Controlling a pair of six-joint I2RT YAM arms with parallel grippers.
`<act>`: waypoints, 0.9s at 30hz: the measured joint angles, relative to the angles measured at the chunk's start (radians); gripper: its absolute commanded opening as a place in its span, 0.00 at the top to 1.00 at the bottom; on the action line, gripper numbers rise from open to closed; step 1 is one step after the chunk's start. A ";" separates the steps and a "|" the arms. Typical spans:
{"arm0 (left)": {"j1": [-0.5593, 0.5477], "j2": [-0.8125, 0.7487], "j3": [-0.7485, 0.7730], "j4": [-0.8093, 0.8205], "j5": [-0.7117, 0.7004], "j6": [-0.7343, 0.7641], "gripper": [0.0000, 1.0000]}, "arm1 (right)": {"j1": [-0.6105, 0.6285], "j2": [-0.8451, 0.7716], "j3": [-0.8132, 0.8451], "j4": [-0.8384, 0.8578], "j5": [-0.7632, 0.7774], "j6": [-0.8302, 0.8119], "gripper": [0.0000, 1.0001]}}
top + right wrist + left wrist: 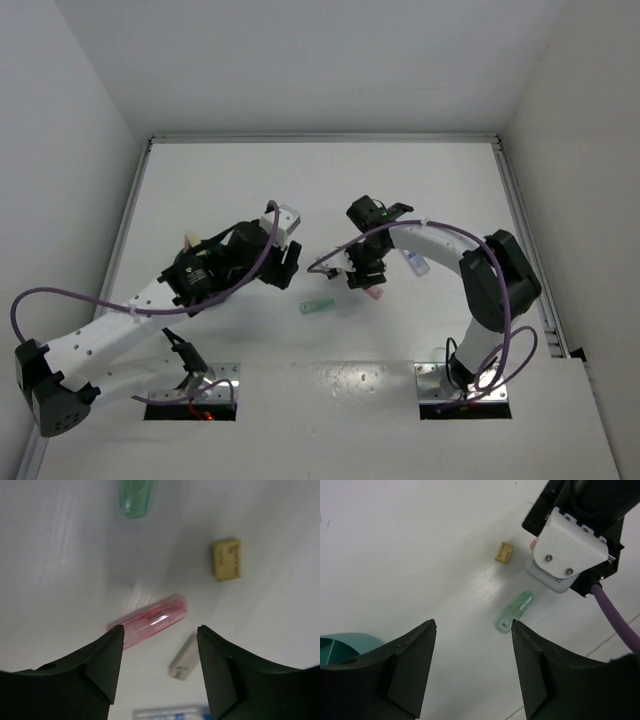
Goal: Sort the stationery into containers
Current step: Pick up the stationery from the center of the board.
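My left gripper (pixel 289 268) (pixel 472 625) is open and empty above bare table. A light-green marker (pixel 515 612) (pixel 317 305) lies just past its right fingertip. A tan eraser (pixel 504 552) lies beyond it. The teal cup (pixel 345 647) shows at the lower left of the left wrist view; in the top view the left arm hides it. My right gripper (pixel 363 280) (pixel 160 630) is open and empty, just above a pink marker (pixel 147 621) (pixel 373 293). Near it lie a tan eraser (pixel 226 559), a greyish eraser (pixel 184 657) and a clear blue-capped bottle (pixel 172 712) (pixel 415 263).
The two grippers are close together at the table's middle; the right gripper's body (pixel 575 540) fills the upper right of the left wrist view. White walls enclose the table (pixel 320 180) on three sides. Purple cables (pixel 60 295) loop off both arms.
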 measured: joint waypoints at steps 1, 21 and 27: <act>0.003 0.003 -0.008 0.013 0.000 0.004 0.31 | 0.000 0.018 0.023 0.003 -0.021 -0.025 0.36; 0.080 -0.275 -0.136 0.128 -0.124 0.006 0.56 | 0.016 0.327 0.296 0.039 -0.137 -0.116 0.53; 0.080 -0.272 -0.144 0.128 -0.126 0.006 0.56 | 0.029 0.342 0.303 0.027 -0.137 -0.120 0.53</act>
